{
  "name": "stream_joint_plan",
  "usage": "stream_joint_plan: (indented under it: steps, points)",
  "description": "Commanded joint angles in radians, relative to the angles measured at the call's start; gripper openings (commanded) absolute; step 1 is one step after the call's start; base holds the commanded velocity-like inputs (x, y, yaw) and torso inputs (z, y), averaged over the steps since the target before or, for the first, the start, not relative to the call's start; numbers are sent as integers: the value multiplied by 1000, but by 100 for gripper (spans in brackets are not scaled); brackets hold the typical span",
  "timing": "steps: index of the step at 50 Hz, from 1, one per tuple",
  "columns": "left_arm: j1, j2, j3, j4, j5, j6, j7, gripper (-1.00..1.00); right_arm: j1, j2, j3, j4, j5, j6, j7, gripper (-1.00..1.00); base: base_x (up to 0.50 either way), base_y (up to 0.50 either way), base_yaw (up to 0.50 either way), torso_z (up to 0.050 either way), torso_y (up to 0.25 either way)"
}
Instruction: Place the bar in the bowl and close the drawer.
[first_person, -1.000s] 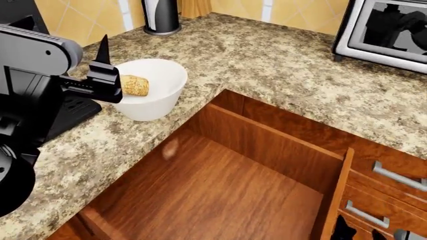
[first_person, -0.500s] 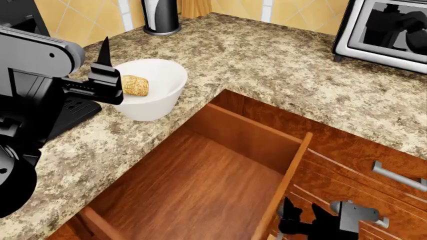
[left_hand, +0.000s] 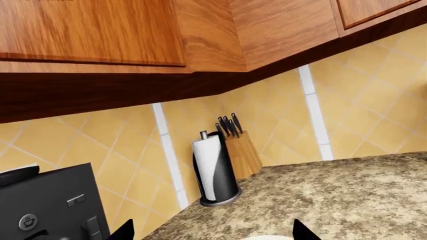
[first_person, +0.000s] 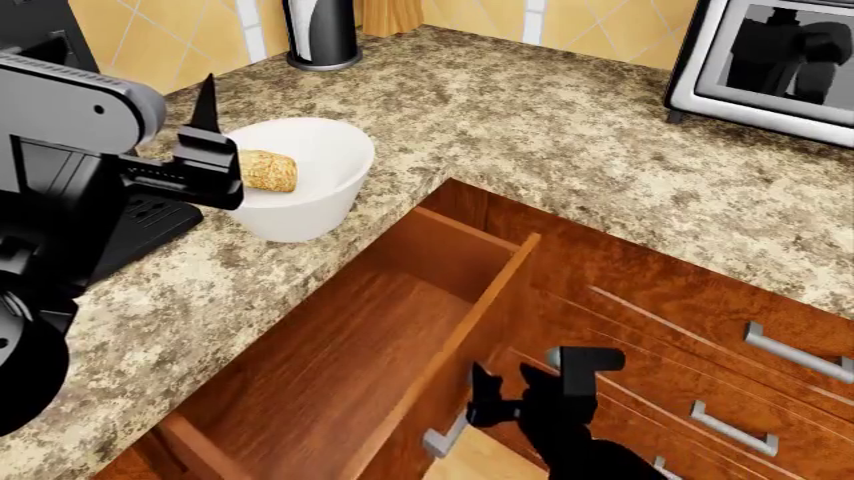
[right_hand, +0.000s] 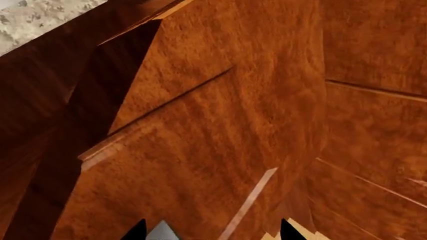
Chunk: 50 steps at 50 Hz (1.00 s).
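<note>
pushing at the drawer front, the right tool (first_person: 497, 400) sat low at the near edge of the head view, pressed against or just beside the silver handle (first_person: 445, 438) of the drawer (first_person: 360, 390), which stood partly open with its floor bare. in the right wrist view only two dark finger tips showed with a gap between them, so the right tool looked spread and held nothing. the likeliest trouble here, by my judgement, was a glancing push: the contact seemed to fall toward one end of the wide front, and an off-centre shove could rack the box in its runners or let the fingers slide off the handle and scrape the cabinet face (first_person: 694, 330) beside it. one finger could also get pinched between the front and the frame as the gap shrank.

further back, on the speckled tabletop (first_person: 561, 120), the bowl (first_person: 310, 180) stood upright near the corner above the drawer, and the bar (first_person: 267, 169) lay tilted inside it against the wall. the left tool (first_person: 203, 140) hovered at the bowl's rim, its fingers apart and empty. a careless withdrawal sideways could clip the rim and tip the bowl toward the open drawer. beyond stood the paper towel holder (left_hand: 215, 172) and knife block (left_hand: 240, 150) against the tiled wall, well clear of both arms.
</note>
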Motion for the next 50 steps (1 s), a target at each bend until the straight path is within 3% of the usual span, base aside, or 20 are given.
stream_joint_plan:
  steps: [1, 11, 26, 39, 43, 50]
  points:
    - [-7, -8, -6, 6, -19, -10, -11, 100, 99, -230, -52, 261, -4, 90, -172, 100, 0, 0, 0, 0, 0]
    - [-1, -23, -16, 16, -36, -16, -24, 100, 178, -445, -29, 633, 27, 123, -366, 100, 0, 0, 0, 0, 0]
    - [1, -25, -9, 10, -35, -19, -26, 100, 253, -446, -204, 545, 199, 144, -334, 100, 0, 0, 0, 0, 0]
    - [19, -23, -7, 14, -24, -5, -31, 100, 219, -444, -189, 643, 281, -3, -310, 100, 0, 0, 0, 0, 0]
    - [13, -3, 14, -2, 7, 7, -20, 100, 196, -217, -215, 238, 207, -114, -70, 100, 0, 0, 0, 0, 0]
    - [22, 11, 25, -12, 31, 27, -11, 100, 189, 38, -256, -202, 42, -249, 232, 100, 0, 0, 0, 0, 0]
